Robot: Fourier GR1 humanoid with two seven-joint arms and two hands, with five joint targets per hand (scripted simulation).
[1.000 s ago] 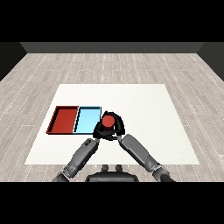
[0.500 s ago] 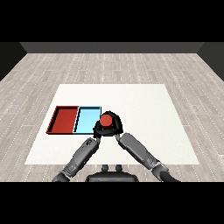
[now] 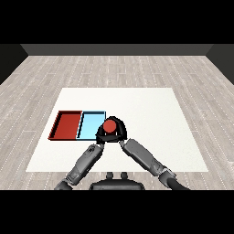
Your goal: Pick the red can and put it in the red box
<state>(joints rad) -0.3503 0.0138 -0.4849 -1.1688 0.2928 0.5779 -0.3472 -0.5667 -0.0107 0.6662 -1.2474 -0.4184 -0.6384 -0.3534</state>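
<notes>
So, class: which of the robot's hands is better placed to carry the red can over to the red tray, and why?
Left. The right hand is already curled round the red can, beside the light blue tray. The left hand is at the can too, on its left side. The red tray lies further left.

The right hand (image 3: 118,129) is curled round the red can (image 3: 109,126) — just beside the right edge of the light blue tray (image 3: 89,125). The red tray (image 3: 66,126) lies touching it on the left. The left hand (image 3: 100,136) is at the can's left side, above the white worktop (image 3: 151,114).
</notes>
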